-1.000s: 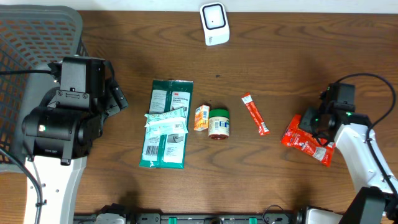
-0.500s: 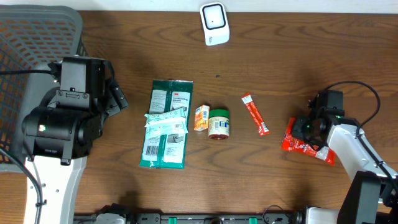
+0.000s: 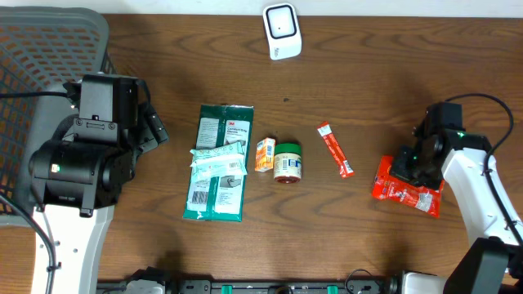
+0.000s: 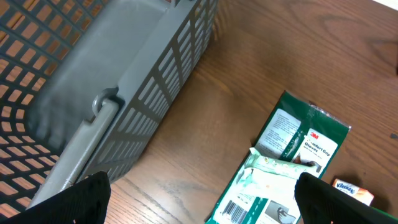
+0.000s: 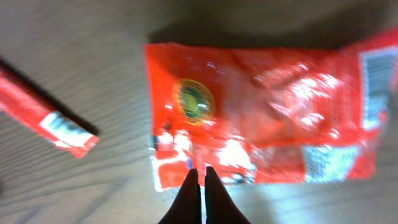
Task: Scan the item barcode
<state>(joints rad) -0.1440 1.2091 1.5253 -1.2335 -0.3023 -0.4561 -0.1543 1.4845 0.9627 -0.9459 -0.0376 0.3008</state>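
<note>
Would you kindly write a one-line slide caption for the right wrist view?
Right hand shut at the edge of a red packet on the wooden table, a red stick sachet lying alongside.

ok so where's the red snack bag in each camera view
overhead: red snack bag far right, just below the middle
left wrist: not in it
right wrist: red snack bag fills the middle and right
shared landmark: thin red stick, left of the bag in overhead and right wrist

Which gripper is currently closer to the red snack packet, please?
Right. The right gripper sits over the red snack packet, jaws shut; the left gripper is far across the table beside the grey basket.
</note>
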